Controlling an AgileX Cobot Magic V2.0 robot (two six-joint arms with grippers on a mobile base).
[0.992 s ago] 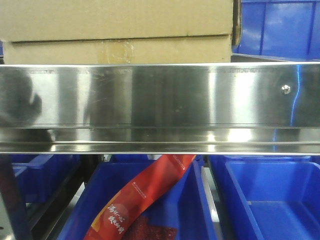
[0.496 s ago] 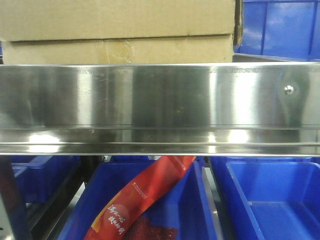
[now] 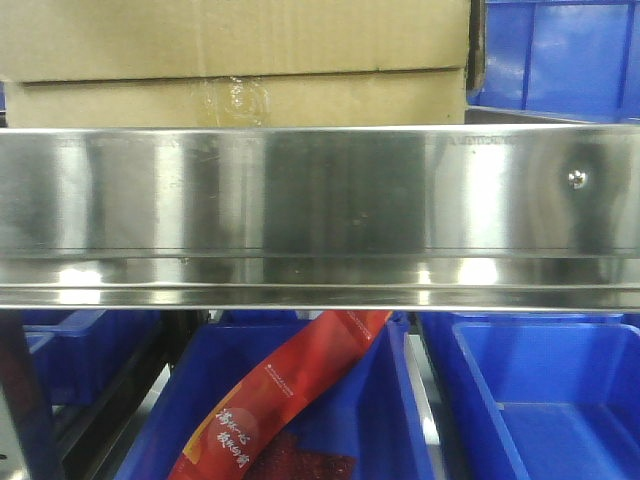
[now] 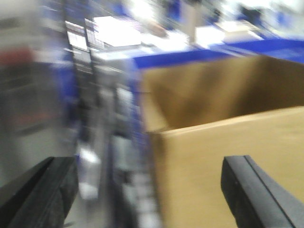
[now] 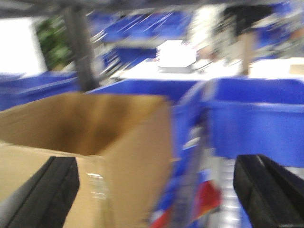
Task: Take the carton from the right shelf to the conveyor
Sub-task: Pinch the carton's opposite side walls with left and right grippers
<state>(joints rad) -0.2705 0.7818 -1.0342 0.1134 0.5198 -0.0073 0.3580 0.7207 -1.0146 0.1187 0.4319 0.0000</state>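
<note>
Two grippers hang spread wide at the carton (image 3: 235,60) — the left gripper (image 4: 151,190) straddles its left upper corner, the right gripper (image 5: 156,190) its right upper corner; neither pair of jaws clasps anything. The carton sits on the right shelf (image 3: 320,200), just behind the steel front rail; a screw (image 3: 574,178) lies below and right of the carton; a blue bin (image 3: 375,430) under it holds a red packet (image 3: 290,385) — both wrist views are blurred.

Left gripper (image 4: 149,190): two matte black fingers (image 4: 259,190), blocky, with bevelled edges. Right gripper (image 5: 156,190): same black, wedge-shaped fingers (image 5: 268,190). Blur obscures finer surface detail on both.
</note>
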